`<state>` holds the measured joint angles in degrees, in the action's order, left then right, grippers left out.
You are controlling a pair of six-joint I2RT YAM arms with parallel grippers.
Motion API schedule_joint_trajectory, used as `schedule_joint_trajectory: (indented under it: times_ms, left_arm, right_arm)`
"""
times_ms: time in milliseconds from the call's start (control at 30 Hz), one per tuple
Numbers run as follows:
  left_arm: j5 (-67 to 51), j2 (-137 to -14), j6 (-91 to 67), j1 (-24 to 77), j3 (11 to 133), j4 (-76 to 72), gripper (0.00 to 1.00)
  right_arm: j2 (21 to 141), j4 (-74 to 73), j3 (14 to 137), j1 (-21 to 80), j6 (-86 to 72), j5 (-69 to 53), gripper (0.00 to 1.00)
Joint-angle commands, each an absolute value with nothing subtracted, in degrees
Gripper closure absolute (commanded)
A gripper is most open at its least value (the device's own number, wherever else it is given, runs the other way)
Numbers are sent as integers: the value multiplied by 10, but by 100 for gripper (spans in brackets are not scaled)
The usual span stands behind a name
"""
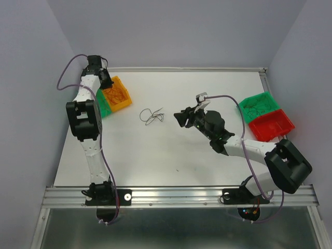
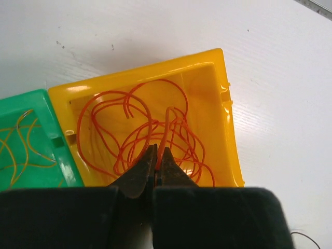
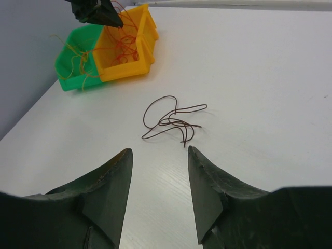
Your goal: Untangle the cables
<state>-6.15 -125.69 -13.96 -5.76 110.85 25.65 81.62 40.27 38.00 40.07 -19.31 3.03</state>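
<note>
A dark brown cable lies loosely coiled on the white table, also seen in the right wrist view. My right gripper is open, hovering just short of it with nothing between its fingers; from above it sits to the cable's right. My left gripper hangs over the yellow bin, shut on an orange cable that rises from the tangle of orange cables inside. From above, the left gripper is at the yellow bin.
A green bin with yellowish cables adjoins the yellow bin on its left. At the table's right edge stand a green bin and a red bin. A purple hose arcs over the right arm.
</note>
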Motion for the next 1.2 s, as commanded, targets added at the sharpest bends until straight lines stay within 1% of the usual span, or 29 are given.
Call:
schedule_joint_trajectory:
  times_ms: [0,167,500,600,633,700,733,767,867,933,967,1067,1100,1167]
  left_arm:
    - [-54,-1274,-167,-59,1164,271,100]
    - [-25,-1302,-167,-46,1180,260,100]
    - [20,-1306,-149,-40,1149,226,100]
    - [8,-1285,-134,-39,1132,222,87]
    - [8,-1262,-131,-39,1108,215,82]
    - [3,-1234,-123,-40,1076,185,74]
    - [3,-1221,-120,-40,1061,177,70]
    - [-16,-1198,-119,-39,1036,164,68]
    - [-40,-1163,-103,-40,1006,155,63]
    - [-47,-1146,-88,-39,997,155,58]
    - [-56,-1139,-82,-39,992,150,57]
    - [-74,-1119,-67,-37,979,148,50]
    - [-77,-1116,-65,-37,979,148,49]
    - [-88,-1108,-60,-34,978,149,45]
  right_arm:
    - [785,425,362,396,-192,29,48]
    - [773,425,349,397,-189,35,48]
    - [776,425,343,396,-188,33,48]
    - [801,422,358,396,-186,19,46]
    - [810,417,373,397,-186,14,43]
    - [829,396,391,397,-184,4,38]
    - [850,392,400,396,-182,4,37]
    - [860,389,416,396,-181,4,34]
    - [917,373,452,396,-178,-12,32]
    - [965,364,494,396,-179,-28,27]
    - [980,360,521,396,-179,-39,19]
    - [1034,359,555,396,-173,-47,11]
    - [1048,358,566,397,-164,-55,5]
    - [1080,352,597,396,-136,-64,1]
